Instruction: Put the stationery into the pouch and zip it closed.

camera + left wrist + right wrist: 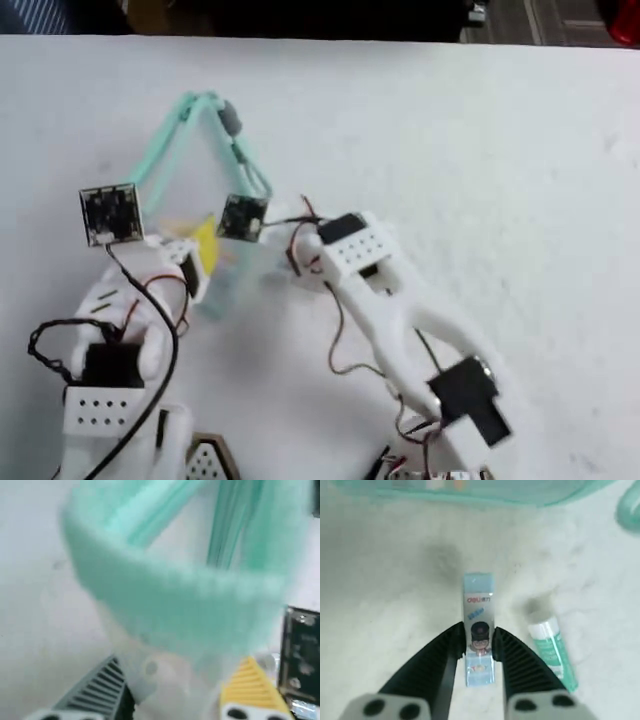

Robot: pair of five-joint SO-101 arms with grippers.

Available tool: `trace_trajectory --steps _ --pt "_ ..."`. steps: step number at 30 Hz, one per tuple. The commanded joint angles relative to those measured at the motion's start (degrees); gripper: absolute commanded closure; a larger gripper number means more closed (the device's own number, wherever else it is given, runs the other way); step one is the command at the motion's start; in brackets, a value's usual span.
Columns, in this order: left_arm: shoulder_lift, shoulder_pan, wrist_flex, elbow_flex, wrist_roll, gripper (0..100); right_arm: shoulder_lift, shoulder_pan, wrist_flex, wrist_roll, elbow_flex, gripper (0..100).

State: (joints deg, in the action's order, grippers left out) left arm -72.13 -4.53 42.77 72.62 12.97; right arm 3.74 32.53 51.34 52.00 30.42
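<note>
Bench (500,150), white and broad, carries everything. On its left half sits the pouch (195,185), see-through with mint-green zip edges; in the high view those edges spread apart from a peak at the far end, so the mouth gapes and the zip is not closed. The left wrist view has one green edge of the pouch (175,600) as a wide band just in front of the camera, with clear wall below it.

Left arm (120,330) comes up from the near left corner, and its left hand (200,250) is at the near end of the pouch, against the clear wall; I cannot tell whether it is gripping. Right arm (400,320) slants in from the near right, and its right hand (479,645) is low over the bench just beside the pouch's right edge, pinching an eraser (478,600) in a blue sleeve by its long sides.

Glue stick (552,652), green with a white end, lies on the bench just beside the eraser; both are outside the pouch (470,490)
</note>
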Motion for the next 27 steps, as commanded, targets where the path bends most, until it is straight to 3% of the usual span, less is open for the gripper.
trace_trajectory --steps 1,5,18,27 --pt "-0.6 1.5 -1.4 -1.5 0.4 76 8.4 -3.6 -0.4 1.1 1.3 98.1" --pt "-0.6 4.7 -1.1 -1.3 0.3 76 14.4 -6.0 -6.6 0.0 6.6 98.1" --pt "-0.6 11.2 -1.0 -0.7 -6.9 76 27.2 -13.7 -23.7 -25.8 16.7 98.1" --pt "-0.6 15.5 -1.0 -0.3 -10.4 75 28.6 -14.1 -27.7 -30.9 19.9 98.1"
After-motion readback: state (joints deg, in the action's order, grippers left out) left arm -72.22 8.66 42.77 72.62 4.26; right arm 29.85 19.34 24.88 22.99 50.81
